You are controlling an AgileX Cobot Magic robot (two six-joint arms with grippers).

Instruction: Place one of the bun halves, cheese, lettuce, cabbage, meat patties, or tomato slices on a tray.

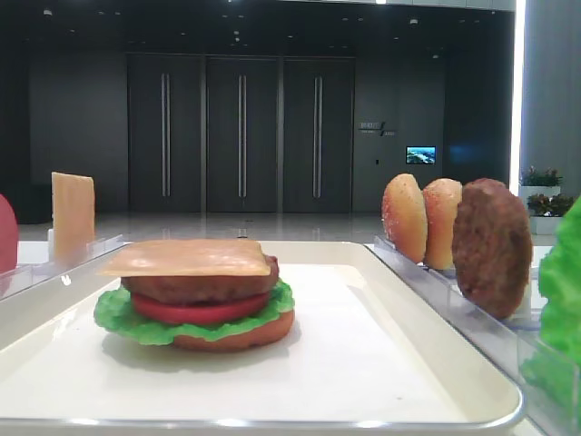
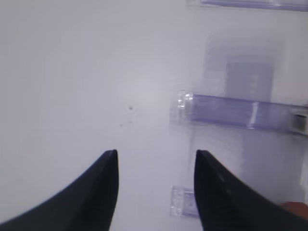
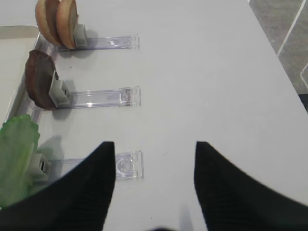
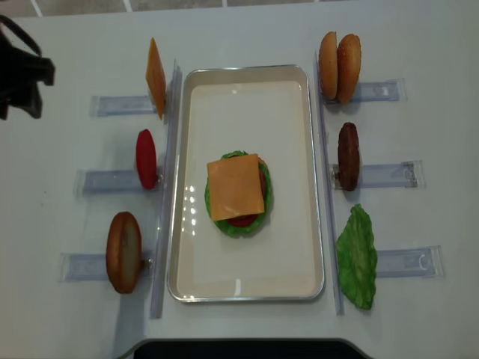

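With both arms' jaws spread and empty, the top bun [image 4: 123,251] (near left) should land flat on the cheese [image 4: 236,186].

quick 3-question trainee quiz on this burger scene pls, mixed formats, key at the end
1. True or false: the cheese slice lies on top of the stack on the tray.
2. What stands in the rack right of the tray, between the bun halves and the lettuce leaf? A) tomato slice B) meat patty C) cheese
3. Fill in: the right gripper and left gripper are both ___ and hold nothing.

Key: 1 true; 2 B, the meat patty; 3 open.
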